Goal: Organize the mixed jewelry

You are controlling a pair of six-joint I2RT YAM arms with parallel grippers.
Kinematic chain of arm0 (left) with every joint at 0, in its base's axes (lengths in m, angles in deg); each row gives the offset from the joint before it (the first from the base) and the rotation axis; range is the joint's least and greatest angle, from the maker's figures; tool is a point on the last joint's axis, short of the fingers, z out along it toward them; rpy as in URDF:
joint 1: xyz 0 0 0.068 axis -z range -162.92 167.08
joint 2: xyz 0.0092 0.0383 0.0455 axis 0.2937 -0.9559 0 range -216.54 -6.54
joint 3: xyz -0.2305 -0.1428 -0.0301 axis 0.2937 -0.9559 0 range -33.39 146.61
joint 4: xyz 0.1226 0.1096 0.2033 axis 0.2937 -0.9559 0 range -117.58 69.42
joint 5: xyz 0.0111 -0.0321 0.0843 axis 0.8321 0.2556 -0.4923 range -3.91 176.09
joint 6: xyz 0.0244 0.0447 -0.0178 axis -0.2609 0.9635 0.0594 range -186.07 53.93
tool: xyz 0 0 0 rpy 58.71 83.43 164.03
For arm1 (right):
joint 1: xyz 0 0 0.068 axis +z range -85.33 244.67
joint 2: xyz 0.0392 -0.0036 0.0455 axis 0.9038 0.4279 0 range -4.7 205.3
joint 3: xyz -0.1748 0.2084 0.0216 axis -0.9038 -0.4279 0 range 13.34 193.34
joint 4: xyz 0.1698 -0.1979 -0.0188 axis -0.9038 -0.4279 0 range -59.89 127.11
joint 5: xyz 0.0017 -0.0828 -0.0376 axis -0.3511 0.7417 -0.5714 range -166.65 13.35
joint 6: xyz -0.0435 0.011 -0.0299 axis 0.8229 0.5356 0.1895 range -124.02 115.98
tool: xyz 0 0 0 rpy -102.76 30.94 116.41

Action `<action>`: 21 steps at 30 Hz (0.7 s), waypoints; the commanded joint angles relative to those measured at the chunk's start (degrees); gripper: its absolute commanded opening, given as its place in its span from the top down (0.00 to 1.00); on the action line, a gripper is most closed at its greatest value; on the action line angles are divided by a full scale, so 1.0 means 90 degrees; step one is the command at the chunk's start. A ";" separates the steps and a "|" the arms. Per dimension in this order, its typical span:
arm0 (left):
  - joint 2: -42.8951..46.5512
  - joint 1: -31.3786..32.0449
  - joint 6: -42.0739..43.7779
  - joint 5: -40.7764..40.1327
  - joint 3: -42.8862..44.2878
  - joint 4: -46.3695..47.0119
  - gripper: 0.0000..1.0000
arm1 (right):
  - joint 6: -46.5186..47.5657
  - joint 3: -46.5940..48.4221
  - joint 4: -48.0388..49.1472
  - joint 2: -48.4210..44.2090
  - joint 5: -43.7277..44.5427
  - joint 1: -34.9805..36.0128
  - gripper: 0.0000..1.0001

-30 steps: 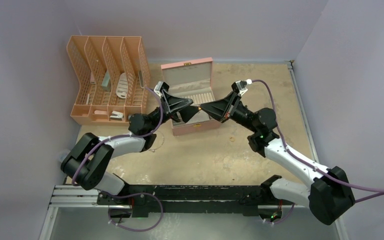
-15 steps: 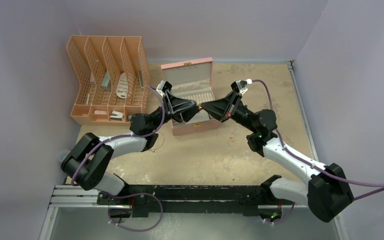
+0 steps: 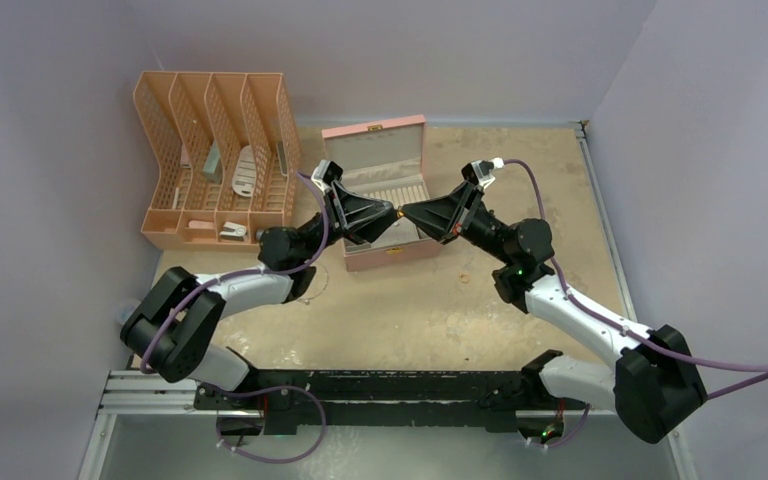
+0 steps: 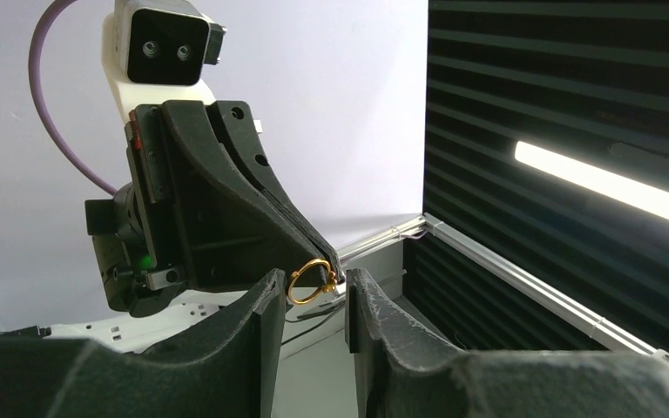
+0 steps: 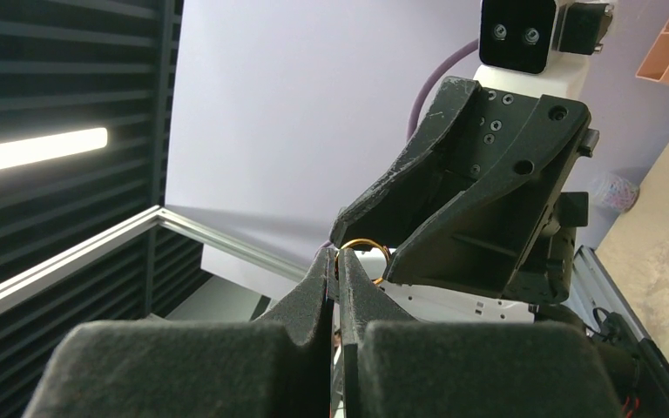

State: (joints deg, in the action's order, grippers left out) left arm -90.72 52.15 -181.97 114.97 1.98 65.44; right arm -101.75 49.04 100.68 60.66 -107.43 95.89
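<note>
A small gold ring [image 5: 364,246] is pinched at the tips of my right gripper [image 5: 332,259], which is shut on it. It also shows in the left wrist view [image 4: 312,280]. My left gripper [image 4: 314,277] is open, one finger on each side of the ring, with a gap on the right side. In the top view both grippers, left [image 3: 390,212] and right [image 3: 407,213], meet tip to tip above the open pink jewelry box [image 3: 373,148]. A thin silver loop [image 3: 309,287] lies on the table, partly under my left arm.
A pink slotted desk organizer [image 3: 215,150] stands at the back left with small items in it. A tiny speck [image 3: 463,277] lies on the table right of the box. Walls close in at the left, back and right.
My left gripper has barely moved; its open fingers straddle the ring held by the right gripper. The right arm has barely moved.
</note>
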 commanded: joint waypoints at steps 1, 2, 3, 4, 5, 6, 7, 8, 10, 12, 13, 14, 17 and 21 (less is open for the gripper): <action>0.0228 0.0037 0.0076 -0.0070 0.0190 0.0767 0.70 | 0.0022 0.0151 0.0281 -0.0069 0.0103 0.0037 1.00; 0.0232 0.0039 0.0075 -0.0065 0.0190 0.0774 0.70 | 0.0070 0.0167 0.0200 -0.0093 0.0117 0.0044 1.00; 0.0240 0.0034 0.0075 -0.0058 0.0198 0.0774 0.71 | 0.0110 0.0180 0.0145 -0.0108 0.0119 0.0038 1.00; 0.0242 0.0030 0.0081 -0.0042 0.0200 0.0774 0.71 | 0.0124 0.0183 0.0109 -0.0113 0.0129 0.0037 1.00; 0.0246 0.0038 0.0089 -0.0036 0.0200 0.0770 0.71 | 0.0140 0.0177 0.0098 -0.0123 0.0143 0.0038 1.00; 0.0265 0.0035 0.0091 -0.0022 0.0200 0.0753 0.71 | 0.0152 0.0176 0.0088 -0.0132 0.0161 0.0039 1.00; 0.0278 0.0032 0.0086 -0.0003 0.0205 0.0737 0.71 | 0.0158 0.0180 0.0078 -0.0125 0.0168 0.0039 1.00; 0.0286 0.0032 0.0098 0.0008 0.0217 0.0728 0.71 | 0.0169 0.0174 0.0067 -0.0117 0.0173 0.0037 1.00; 0.0295 0.0039 0.0102 0.0045 0.0243 0.0726 0.71 | 0.0169 0.0175 0.0071 -0.0102 0.0178 0.0039 1.00; 0.0301 0.0031 0.0120 0.0095 0.0275 0.0702 0.72 | 0.0161 0.0164 0.0072 -0.0083 0.0195 0.0037 1.00; 0.0296 0.0029 0.0111 0.0114 0.0294 0.0679 0.73 | 0.0149 0.0153 0.0064 -0.0090 0.0210 0.0037 1.00; 0.0292 0.0034 0.0106 0.0132 0.0312 0.0677 0.74 | 0.0130 0.0125 0.0070 -0.0101 0.0251 0.0042 1.00; 0.0290 0.0035 0.0110 0.0161 0.0360 0.0677 0.77 | 0.0067 0.0035 0.0059 -0.0158 0.0391 0.0038 1.00; 0.0290 0.0035 0.0131 0.0160 0.0378 0.0668 0.83 | 0.0050 0.0001 0.0019 -0.0173 0.0396 0.0044 1.00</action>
State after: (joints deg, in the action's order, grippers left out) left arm -90.50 52.15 -181.81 116.06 2.47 65.07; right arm -101.60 49.04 100.09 60.33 -105.40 96.15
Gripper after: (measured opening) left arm 0.199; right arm 0.007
